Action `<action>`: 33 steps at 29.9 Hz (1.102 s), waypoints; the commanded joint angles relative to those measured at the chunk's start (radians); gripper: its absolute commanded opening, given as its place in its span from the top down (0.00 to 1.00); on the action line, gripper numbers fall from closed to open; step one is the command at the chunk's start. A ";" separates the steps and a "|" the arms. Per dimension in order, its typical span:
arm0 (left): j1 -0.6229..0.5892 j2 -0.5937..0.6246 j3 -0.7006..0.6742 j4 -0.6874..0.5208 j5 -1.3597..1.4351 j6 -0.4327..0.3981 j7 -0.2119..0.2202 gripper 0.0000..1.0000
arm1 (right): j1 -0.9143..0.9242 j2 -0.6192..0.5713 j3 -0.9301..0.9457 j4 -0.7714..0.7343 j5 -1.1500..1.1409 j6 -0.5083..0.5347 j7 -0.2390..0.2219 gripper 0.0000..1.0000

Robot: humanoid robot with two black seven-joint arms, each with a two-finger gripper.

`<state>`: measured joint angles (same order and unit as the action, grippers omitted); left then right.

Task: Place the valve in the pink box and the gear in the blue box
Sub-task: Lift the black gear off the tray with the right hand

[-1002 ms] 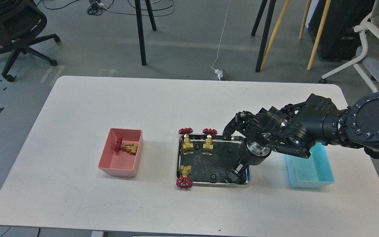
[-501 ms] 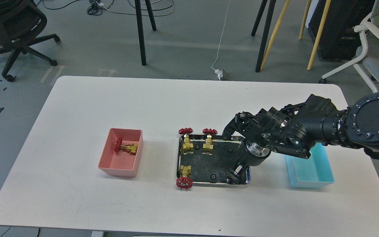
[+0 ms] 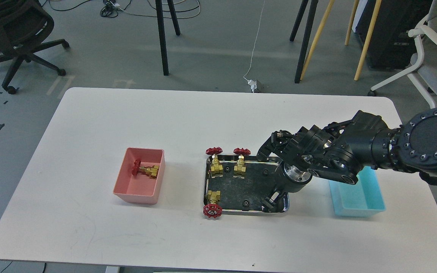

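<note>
My right claw (image 3: 272, 200) is down in the near right corner of the steel tray (image 3: 208, 178), pointing at the tray floor. It looks dark and small from here, so I cannot tell whether its fingers are apart or closed, or whether a gear is between them. My left claw is out of view.

The main risk, as I judge it, is the gear itself: it is tiny and flat on shiny metal, so the fingers may slide over it, push it against the tray wall, or lift off with nothing. A bad pinch could also flick it out onto the table (image 3: 89, 227). If the fingertips press the rim, the whole tray may shift.

Three gears show on the tray floor: one (image 3: 265, 172) near the far wall, one (image 3: 227, 168) between the two far valves, one (image 3: 245, 203) by the near wall. Any fourth would be hidden under my wrist.

The blue box (image 3: 370, 206) stands just right of the tray, partly under my forearm and, as far as I can see, with nothing in it. The path there is short, though my own arm blocks my view of it.

One valve (image 3: 145, 170) already lies in the pink box (image 3: 137, 197), well left. Three valves stay on the tray: two (image 3: 214, 161) (image 3: 241, 161) at the far edge, one (image 3: 212, 204) at the near left corner, handwheel hanging over the rim.
</note>
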<state>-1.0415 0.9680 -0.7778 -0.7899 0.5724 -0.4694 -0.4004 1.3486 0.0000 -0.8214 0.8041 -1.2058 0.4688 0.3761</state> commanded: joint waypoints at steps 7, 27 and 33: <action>-0.002 0.002 0.000 0.001 0.000 0.000 0.000 0.06 | -0.002 0.000 0.004 0.000 -0.001 -0.029 -0.002 0.54; -0.002 0.002 0.000 0.012 0.000 -0.002 0.000 0.06 | -0.012 0.000 0.004 0.001 -0.009 -0.025 -0.002 0.82; -0.002 0.003 0.000 0.012 0.000 -0.002 0.000 0.06 | 0.003 0.000 0.022 -0.003 -0.006 -0.027 0.003 0.83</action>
<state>-1.0429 0.9697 -0.7778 -0.7764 0.5723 -0.4710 -0.4004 1.3387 0.0001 -0.8169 0.8055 -1.2149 0.4428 0.3742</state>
